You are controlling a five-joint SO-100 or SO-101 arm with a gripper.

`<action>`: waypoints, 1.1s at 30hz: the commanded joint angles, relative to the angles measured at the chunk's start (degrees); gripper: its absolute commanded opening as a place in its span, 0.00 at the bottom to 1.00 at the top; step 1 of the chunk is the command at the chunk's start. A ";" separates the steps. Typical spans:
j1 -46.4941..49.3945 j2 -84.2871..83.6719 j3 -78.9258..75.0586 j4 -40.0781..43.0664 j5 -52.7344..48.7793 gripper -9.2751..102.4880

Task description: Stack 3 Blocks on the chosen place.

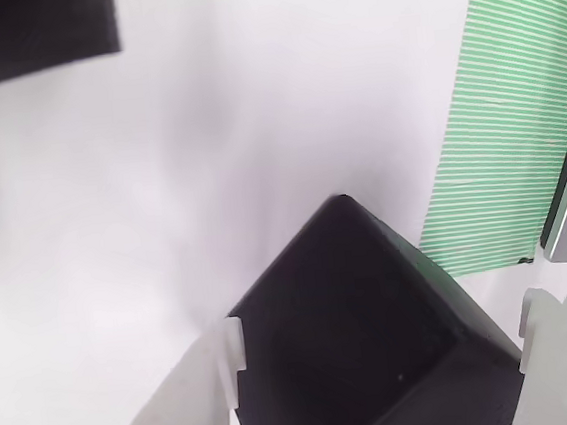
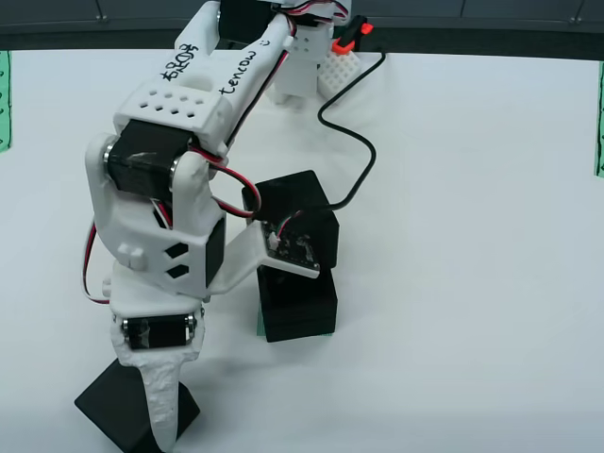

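Three matte black blocks lay on the white worktop (image 2: 491, 283) in the overhead view. One block (image 2: 132, 401) sat at the near left edge, turned corner-on, with the white end effector (image 2: 156, 415) lowered over it. In the view riding on the end effector, this same block (image 1: 361, 336) sat between the two white fingers (image 1: 196, 402), which stood apart on either side of it; whether they touched its faces could not be told. A second block (image 2: 297, 304) lay near the middle of the worktop, and a third block (image 2: 293, 215) rested on top of it, shifted slightly toward the far side, partly behind the arm's camera bracket (image 2: 283, 247). The white arm (image 2: 198, 104) reached from its base at the far edge toward the near left, with a black cable (image 2: 363, 156) looping beside it. In the riding view, a green-and-white striped patch (image 1: 502, 131) lay flat on the worktop just right of the block, with a dark panel (image 1: 30, 36) at the far left corner.
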 commanded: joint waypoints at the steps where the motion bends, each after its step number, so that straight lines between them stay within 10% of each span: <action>1: 1.58 3.69 -2.29 1.23 -0.44 0.38; 33: 9.23 8.70 -12.74 7.21 0.18 0.39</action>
